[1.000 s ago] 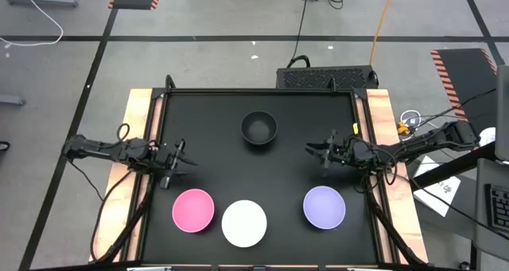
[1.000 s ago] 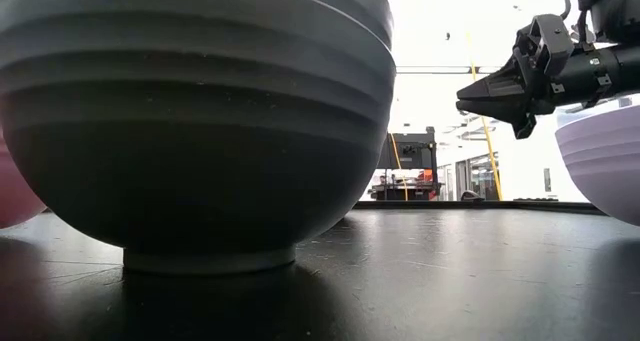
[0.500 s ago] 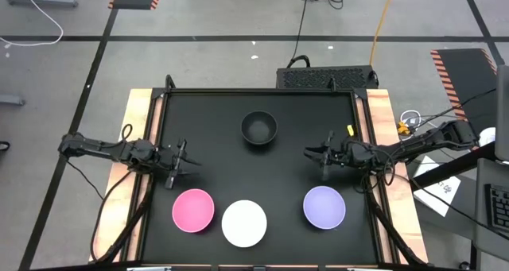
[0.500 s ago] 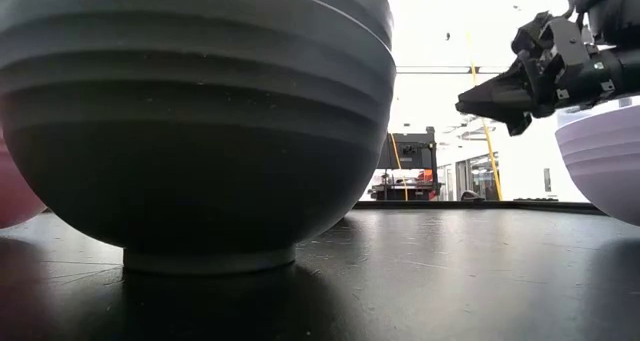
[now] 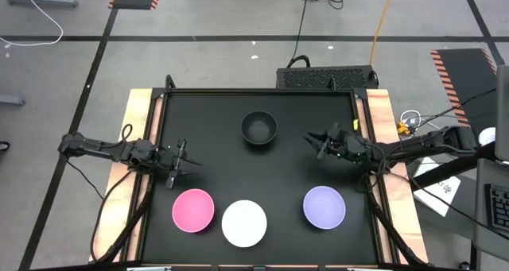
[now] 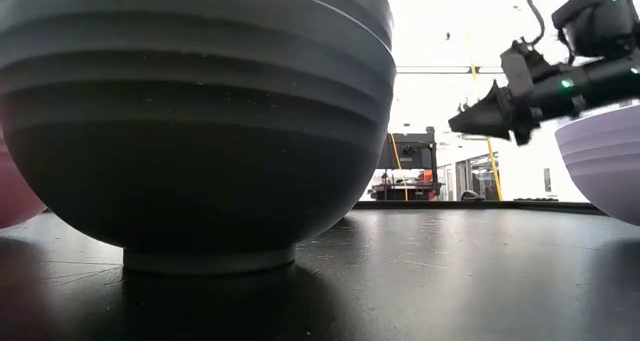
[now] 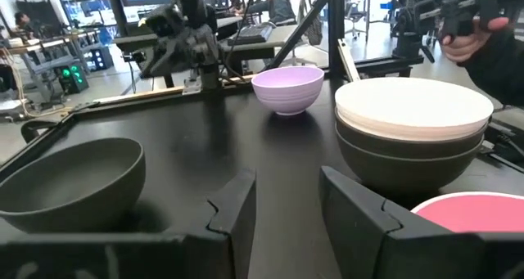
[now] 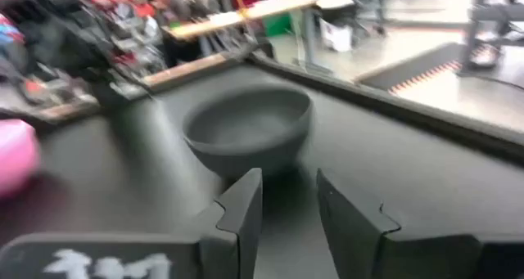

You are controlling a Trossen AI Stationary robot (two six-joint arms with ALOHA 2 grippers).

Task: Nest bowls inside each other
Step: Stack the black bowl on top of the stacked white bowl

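— Black tabletop (image 5: 215, 144): what moved?
— Right gripper (image 5: 316, 141), fingers parted and empty, has swung toward the lone black bowl (image 5: 258, 128). Left gripper (image 5: 184, 169) waits, parted, empty.
— Probably grabbing it next.

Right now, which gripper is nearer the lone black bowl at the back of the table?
Right. The right gripper sits just off the black bowl, pointing at it. The left gripper is farther away, nearer the pink bowl.
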